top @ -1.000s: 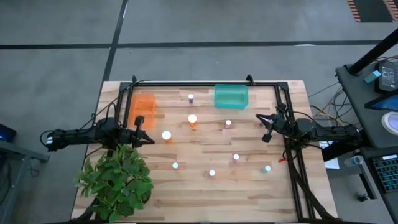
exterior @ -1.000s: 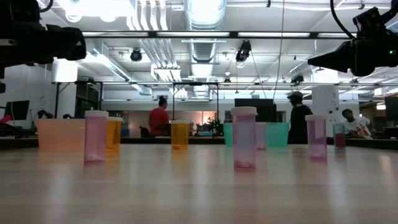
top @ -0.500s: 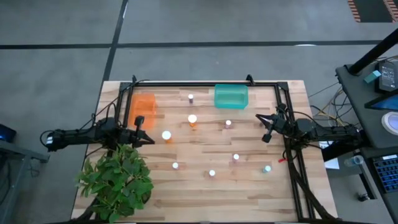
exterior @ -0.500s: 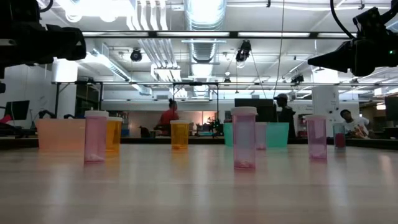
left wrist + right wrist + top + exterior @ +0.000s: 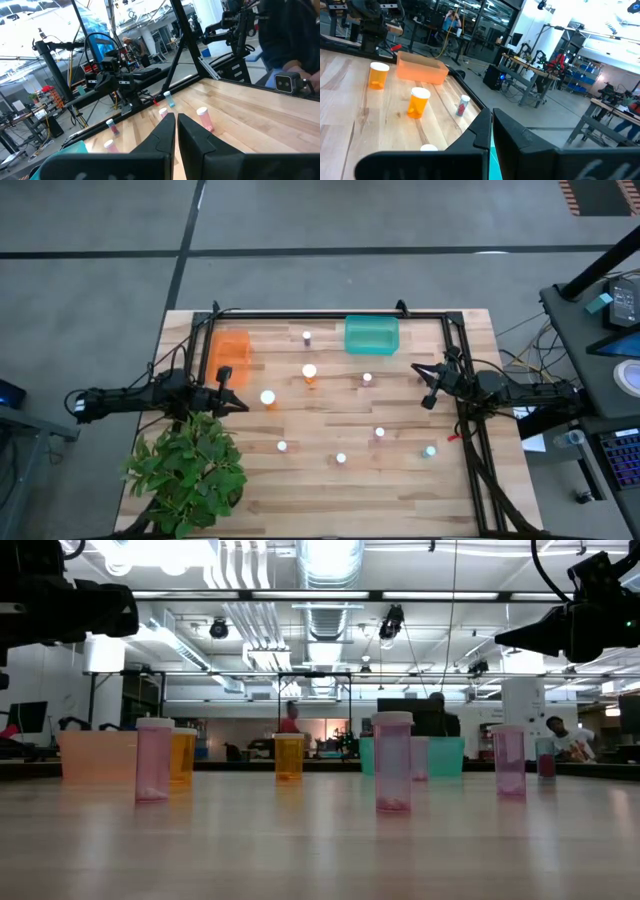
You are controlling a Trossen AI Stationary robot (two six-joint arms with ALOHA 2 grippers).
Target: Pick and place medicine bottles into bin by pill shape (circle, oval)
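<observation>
Right now we count 8 medicine bottles [image 5: 268,397] by their white caps in the high view, all standing upright on the tabletop [image 5: 400,490], so each long axis runs vertical and a claw has to close on a bottle's round side. They are spread over the middle of the boards, with 1 at the far side between the bins, well apart from one another; at least 2 have orange bodies, and the low view shows several pinkish ones. None sits in a bin yet.

We judge the first pick turns on the bottle nearest the left claw [image 5: 240,404]. It stands just beside the fingertips, toward the table's middle and roughly in line with the way the arm points. The left arm is clearly nearer to it than the right. The left wrist view shows that claw's 2 fingers pressed together with nothing between them, so it must spread before it can take a bottle.

The right claw [image 5: 420,370] hangs near the tabletop's right edge, likewise pinched closed and empty. Its closest bottle [image 5: 367,378] stands a little way off toward the middle.

Farther out we see 2 bins at the far side: 1 orange bin [image 5: 232,352] on the left and 1 teal bin [image 5: 371,334] near the centre. 1 leafy plant [image 5: 190,470] fills the near left corner.
</observation>
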